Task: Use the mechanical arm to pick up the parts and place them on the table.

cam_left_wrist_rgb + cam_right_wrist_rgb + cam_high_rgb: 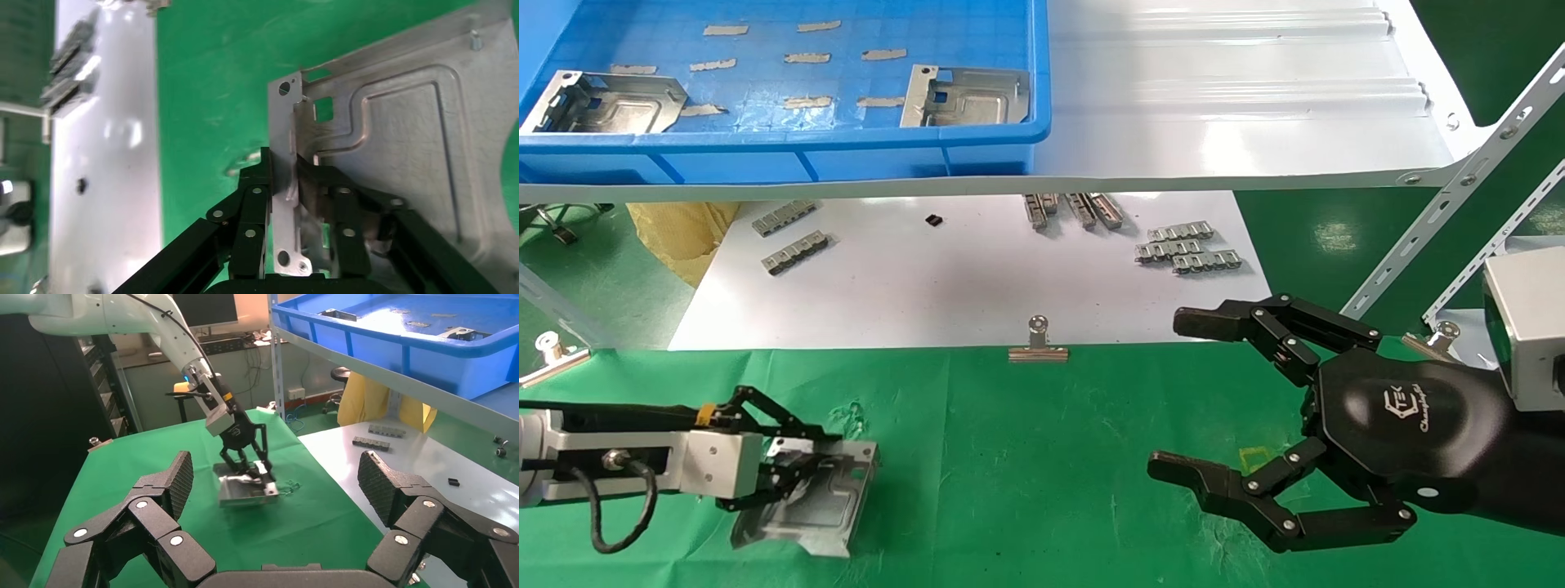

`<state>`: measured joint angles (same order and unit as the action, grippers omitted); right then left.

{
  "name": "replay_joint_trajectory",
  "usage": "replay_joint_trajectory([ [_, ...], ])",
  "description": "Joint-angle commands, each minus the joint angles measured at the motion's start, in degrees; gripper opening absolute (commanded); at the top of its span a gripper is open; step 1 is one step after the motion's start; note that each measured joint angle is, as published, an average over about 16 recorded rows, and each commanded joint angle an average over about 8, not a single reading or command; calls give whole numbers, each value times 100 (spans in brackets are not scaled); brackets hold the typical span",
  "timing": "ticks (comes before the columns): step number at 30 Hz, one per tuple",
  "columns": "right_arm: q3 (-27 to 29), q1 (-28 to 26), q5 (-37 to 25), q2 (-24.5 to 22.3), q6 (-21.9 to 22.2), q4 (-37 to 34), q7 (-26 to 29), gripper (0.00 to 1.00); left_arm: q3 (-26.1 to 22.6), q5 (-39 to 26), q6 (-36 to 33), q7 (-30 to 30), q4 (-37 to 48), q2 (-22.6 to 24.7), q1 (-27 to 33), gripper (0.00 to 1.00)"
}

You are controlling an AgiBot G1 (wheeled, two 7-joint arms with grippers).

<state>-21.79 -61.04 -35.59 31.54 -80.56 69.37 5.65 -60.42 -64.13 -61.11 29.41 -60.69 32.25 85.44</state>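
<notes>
A silvery part [825, 502] hangs tilted just over the green table [1026, 474] at the front left, and my left gripper [801, 461] is shut on its folded slotted edge. The left wrist view shows the black fingers [254, 202] pinching that edge of the part [404, 141]. Whether the part touches the cloth I cannot tell. My right gripper [1173, 392] hovers open and empty over the table's right side. From its wrist view, the right gripper [276, 481] faces the held part [242, 491]. Two more parts [605, 102] [967, 96] lie in the blue bin [789, 139].
A white ribbed shelf [1238, 98] carries the bin above the table's back. Below it a glossy white sheet [944, 278] holds several grey toothed strips [1189, 249] and a silver binder clip [1038, 341] at its front edge. Slotted metal struts [1459, 188] slant down at the right.
</notes>
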Motion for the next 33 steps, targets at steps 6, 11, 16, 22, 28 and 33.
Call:
replay_joint_trajectory([
  [6,0,0,0,0,0,0,0,100,-36,-70,320,-325,-246,-121,-129,100],
  [11,0,0,0,0,0,0,0,100,-42,12,221,-646,-352,-199,-82,100],
  [16,0,0,0,0,0,0,0,100,36,414,44,-1043,-355,-285,-77,100],
  [22,0,0,0,0,0,0,0,100,233,1510,-447,-1406,-78,-367,-320,100],
  [28,0,1,0,0,1,-1,0,100,320,2231,-937,-1570,320,-362,-619,100],
  [33,0,1,0,0,1,-1,0,100,328,2339,-1015,-1590,392,-358,-670,100],
])
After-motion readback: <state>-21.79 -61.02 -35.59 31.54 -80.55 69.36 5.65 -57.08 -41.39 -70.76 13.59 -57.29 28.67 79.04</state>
